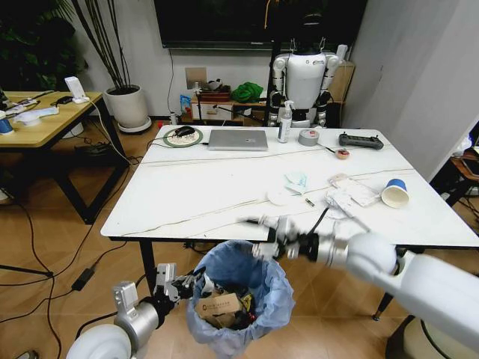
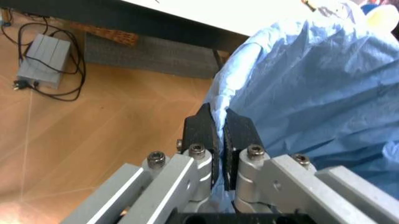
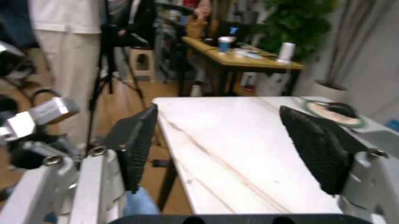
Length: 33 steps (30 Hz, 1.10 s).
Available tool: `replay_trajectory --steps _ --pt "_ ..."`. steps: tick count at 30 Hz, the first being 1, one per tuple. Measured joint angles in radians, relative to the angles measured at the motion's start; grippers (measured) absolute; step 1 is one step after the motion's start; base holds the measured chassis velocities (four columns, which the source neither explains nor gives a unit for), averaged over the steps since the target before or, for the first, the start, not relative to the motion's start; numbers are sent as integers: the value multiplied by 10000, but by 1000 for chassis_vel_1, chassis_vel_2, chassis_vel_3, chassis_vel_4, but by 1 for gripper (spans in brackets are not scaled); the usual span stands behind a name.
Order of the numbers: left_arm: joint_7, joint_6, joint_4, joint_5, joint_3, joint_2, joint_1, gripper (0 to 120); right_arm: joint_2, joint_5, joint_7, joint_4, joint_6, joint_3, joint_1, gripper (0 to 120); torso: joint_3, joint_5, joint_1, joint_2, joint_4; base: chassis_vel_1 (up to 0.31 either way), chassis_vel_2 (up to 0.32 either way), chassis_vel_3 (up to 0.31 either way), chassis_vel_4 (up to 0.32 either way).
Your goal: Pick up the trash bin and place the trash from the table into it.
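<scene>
The trash bin [image 1: 233,295], lined with a crinkled light-blue bag [image 2: 311,88], sits just below the table's [image 1: 209,202] front edge. My left gripper [image 1: 187,283] [image 2: 216,120] is shut on the bag at the bin's rim. A brown paper bag [image 1: 219,307] and wrappers lie inside the bin. My right gripper [image 1: 262,230] [image 3: 218,140] hovers open over the bin at the table's front edge, with nothing between its fingers [image 3: 134,144]. White crumpled papers [image 1: 350,193], a paper cup [image 1: 394,194], a pale blue tissue [image 1: 296,179] and a white disc [image 1: 281,197] lie on the table's right half.
At the table's far side are a laptop [image 1: 238,139], a spray bottle [image 1: 285,122], a tape roll [image 1: 308,137] and a black controller [image 1: 361,140]. A wooden desk [image 1: 45,123] stands left, another robot [image 1: 307,75] behind. A power strip with cables [image 2: 40,60] lies on the floor.
</scene>
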Motion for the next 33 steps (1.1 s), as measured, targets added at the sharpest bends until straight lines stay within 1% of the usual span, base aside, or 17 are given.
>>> replay_trajectory --steps 2,3,4,5,6,7,9,11,13,14,19,20,23,27,29,31,33 --pt "18 -11 5 -122 23 252 -73 0 -363 116 251 211 -73 991 -862 82 0 -5 0 0 -4 0 0 0 0" --pt "30 -17 4 -198 34 399 -106 0 -486 133 381 308 -83 1389 -1318 87 -1 -4 -1 1 -11 0 0 0 0" --pt "41 -21 -2 -230 19 499 -90 0 -546 146 492 353 -78 1615 -1580 90 -1 -2 -1 1 -16 0 0 0 0" --pt "64 -38 -66 -285 -64 721 12 0 -572 157 598 361 -42 1828 -1823 95 0 -5 -1 1 -12 0 0 0 0" --pt "64 -38 -66 -285 -64 721 12 0 -572 157 598 361 -42 1828 -1823 95 0 -5 -1 1 -12 0 0 0 0" --pt "69 -45 -103 -366 -118 926 34 0 -586 158 667 365 -10 2040 -2025 98 -1 0 -1 1 -6 0 0 0 0" --pt "70 -72 -159 -625 -184 1385 -47 0 -607 158 848 377 62 2555 -2491 100 -1 1 -1 1 -2 0 0 0 0" --pt "69 -91 -167 -807 -187 1713 -165 0 -594 158 1220 360 223 2874 -2797 100 0 -4 -1 2 -4 0 0 0 0" --pt "70 -98 -167 -831 -184 1797 -194 0 -567 158 1359 327 271 2966 -2874 100 0 -2 -1 2 -4 0 0 0 0" --pt "70 -107 -152 -863 -159 1940 -232 0 -484 154 1624 235 293 3174 -3051 100 0 -2 0 2 -6 0 0 0 0" --pt "176 -106 35 -874 -79 2404 -223 0 -192 -123 2459 -156 333 3271 -3152 100 0 -2 0 2 -3 0 0 0 0" --pt "176 -106 35 -874 -79 2404 -223 0 -192 -123 2459 -156 333 3271 -3152 100 0 -2 0 2 -3 0 0 0 0" --pt "221 -106 145 -873 -26 2728 -209 0 -122 -74 2910 -246 252 3203 -3129 100 0 -3 0 1 -4 0 0 0 0" --pt "312 -116 223 -818 58 3128 -76 0 -43 213 3497 -277 -517 3096 -3075 100 0 -4 0 2 -4 0 0 0 0" --pt "321 -116 224 -813 62 3142 -80 0 4 236 3696 -288 -693 3033 -3030 100 0 -3 -1 2 -5 0 0 0 0" --pt "319 -118 190 -818 41 3071 -141 0 220 440 4477 -347 -1514 2716 -2764 100 0 -2 0 2 -4 0 0 0 0" --pt "314 -122 142 -805 -16 2933 -144 0 388 558 5059 -472 -2068 2418 -2475 100 0 -3 0 2 -5 0 0 0 0"
